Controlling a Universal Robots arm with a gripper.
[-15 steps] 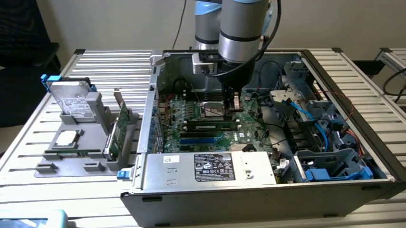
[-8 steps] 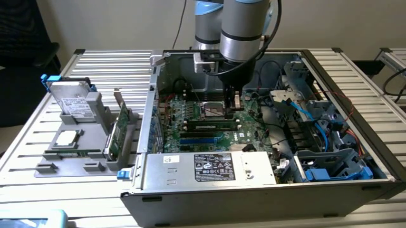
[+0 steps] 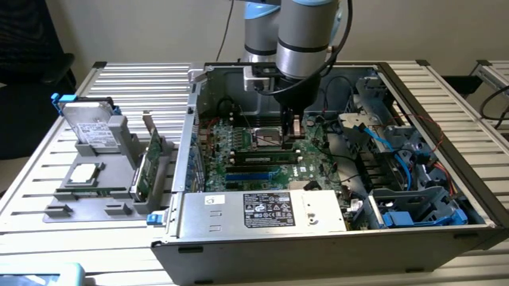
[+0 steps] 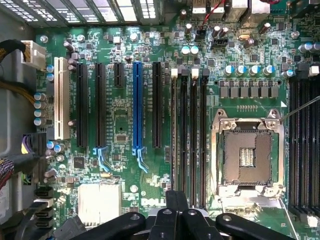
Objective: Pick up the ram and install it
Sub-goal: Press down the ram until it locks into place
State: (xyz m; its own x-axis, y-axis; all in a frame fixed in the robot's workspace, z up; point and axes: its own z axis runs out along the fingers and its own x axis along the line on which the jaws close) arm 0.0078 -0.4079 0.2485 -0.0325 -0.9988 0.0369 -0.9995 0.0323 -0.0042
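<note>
Soft, even light; min. shadows

A slatted metal surface (image 3: 135,83) carries an open computer case (image 3: 318,247) lying on its side, toward the exterior view's right. Just beside the case, on the exterior view's left, sits a grey holder tray (image 3: 83,210) with parts standing in it.

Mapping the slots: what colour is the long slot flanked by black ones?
The slot is blue; wrist view shows best.
</note>
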